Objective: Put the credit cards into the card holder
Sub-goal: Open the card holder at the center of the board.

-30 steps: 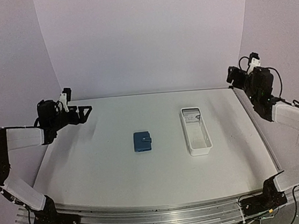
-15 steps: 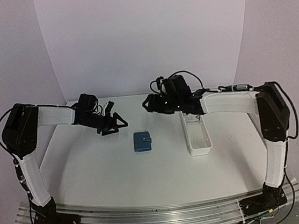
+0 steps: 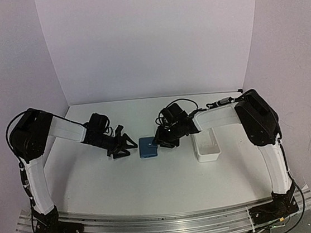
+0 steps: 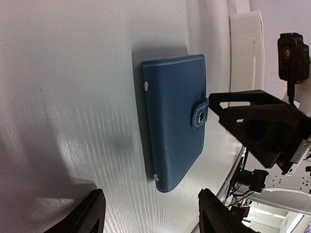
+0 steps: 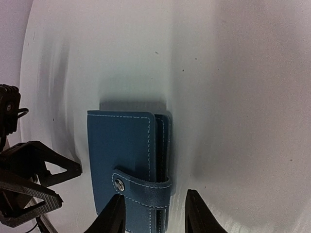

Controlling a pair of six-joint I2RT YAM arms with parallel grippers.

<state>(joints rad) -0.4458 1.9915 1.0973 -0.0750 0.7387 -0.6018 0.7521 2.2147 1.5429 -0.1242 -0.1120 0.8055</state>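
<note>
The card holder [image 3: 147,147] is hemmed in on two sides: the left gripper [image 3: 124,144] stands just beside its left edge and the right gripper [image 3: 160,140] just beside its clasp edge. Open table [image 3: 152,184] lies on its near and far sides. The white tray [image 3: 206,145] blocks the way further right, under the right arm.

blue card holder [image 3: 147,147] lies flat, clasped shut
</note>
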